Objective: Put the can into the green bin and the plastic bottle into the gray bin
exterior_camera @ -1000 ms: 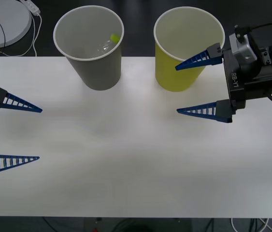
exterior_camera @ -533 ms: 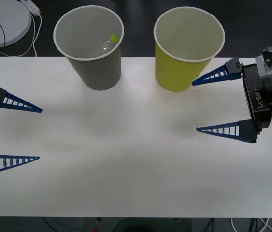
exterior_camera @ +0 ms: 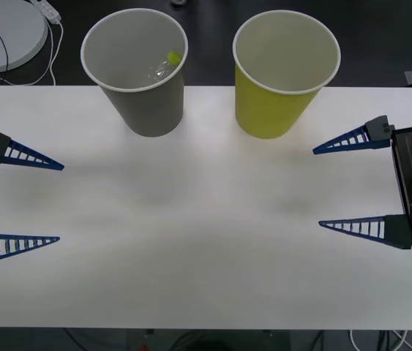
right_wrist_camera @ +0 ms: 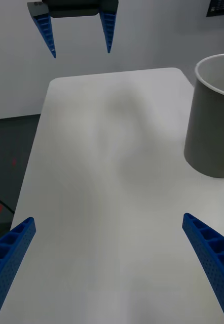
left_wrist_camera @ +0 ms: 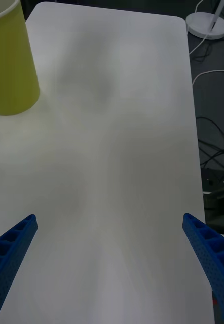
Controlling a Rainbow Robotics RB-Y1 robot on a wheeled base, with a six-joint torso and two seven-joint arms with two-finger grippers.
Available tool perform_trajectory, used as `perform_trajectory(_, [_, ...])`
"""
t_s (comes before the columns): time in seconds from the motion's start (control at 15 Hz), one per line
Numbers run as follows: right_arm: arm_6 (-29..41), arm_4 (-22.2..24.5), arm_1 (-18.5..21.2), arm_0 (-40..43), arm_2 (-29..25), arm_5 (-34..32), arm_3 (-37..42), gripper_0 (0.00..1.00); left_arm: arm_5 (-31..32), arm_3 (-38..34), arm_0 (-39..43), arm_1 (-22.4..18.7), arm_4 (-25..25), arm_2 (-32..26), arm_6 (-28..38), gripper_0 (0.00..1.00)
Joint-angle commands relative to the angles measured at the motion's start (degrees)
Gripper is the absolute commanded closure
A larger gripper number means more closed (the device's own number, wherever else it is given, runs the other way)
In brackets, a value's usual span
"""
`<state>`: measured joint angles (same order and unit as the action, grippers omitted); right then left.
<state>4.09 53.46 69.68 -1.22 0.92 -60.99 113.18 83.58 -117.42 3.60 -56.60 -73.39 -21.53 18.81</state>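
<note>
Right end effector (exterior_camera: pixel 317 186): at the right edge of the tabletop (exterior_camera: pixel 206 248), two blue ribbed fingers spread wide and pointing toward the middle; nothing between them, nothing touched. It sits nearer the viewer than the green bin and to its right, apart from it.
Left end effector (exterior_camera: pixel 61 202): at the left edge of the tabletop, fingers likewise spread wide and pointing inward, holding nothing, touching nothing. It also shows far off in the right wrist view (right_wrist_camera: pixel 80 35), fingers hanging apart.
Bottle (exterior_camera: pixel 163 66): small, clear and crinkled, with a round yellow-green cap. It lies inside the gray bin against the right side of the inner wall, tilted, long axis slanting with the cap end uppermost and toward the right.
Gray bin (exterior_camera: pixel 147 110): large tapered paper-cup shape, gray outside, pale inside, white rolled rim. It stands upright with its mouth up on the far part of the tabletop, left of centre.
Green bin (exterior_camera: pixel 271 113): same cup shape, yellow-green outside, white inside, white rolled rim. It stands upright just beside the gray bin, on its right, not touching it. Its contents cannot be made out.
Tabletop: white, with rounded corners.
Behind the tabletop: a round white base (exterior_camera: pixel 4 33) with cables on a dark floor, far left.
</note>
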Motion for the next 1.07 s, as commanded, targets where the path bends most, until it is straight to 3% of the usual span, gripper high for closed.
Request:
perform_trajectory(0.07, [-1.4, -0.2, -1.7, 4.5, -2.2, 0.0, 1.2, 0.00, 0.0, 0.0, 0.0, 0.0, 0.0, 0.0, 0.0, 0.00])
perform_trajectory(0.6, [-3.8, -1.3, -5.2, 10.0, -6.3, -2.7, 2.0, 0.00, 0.0, 0.0, 0.0, 0.0, 0.0, 0.0, 0.0, 0.00])
perform_trajectory(1.07, [-5.2, -1.3, -5.4, 10.6, -6.9, -4.1, 1.8, 0.00, 0.0, 0.0, 0.0, 0.0, 0.0, 0.0, 0.0, 0.00])
